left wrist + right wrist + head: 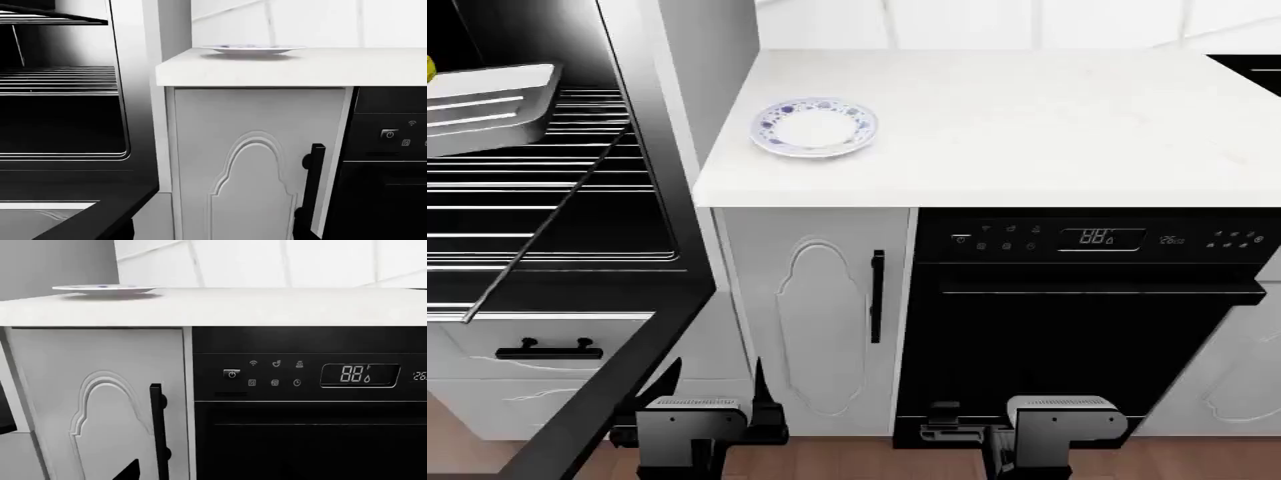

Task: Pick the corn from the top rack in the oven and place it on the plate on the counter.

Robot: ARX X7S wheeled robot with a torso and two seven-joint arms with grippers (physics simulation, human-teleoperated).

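Note:
The oven stands open at the left of the head view, its black door folded down. A thin yellow sliver of the corn shows at the picture's left edge, on a grey tray on the top rack. The plate, white with a blue rim pattern, lies on the counter near its left end; the plate shows edge-on in both wrist views. My left gripper is open and empty, low in front of the cabinet. My right gripper is low too, open and empty.
A grey baking tray sits on the rack. Lower wire racks fill the cavity. Below the counter are a white cabinet door with a black handle and a black appliance with a digital display.

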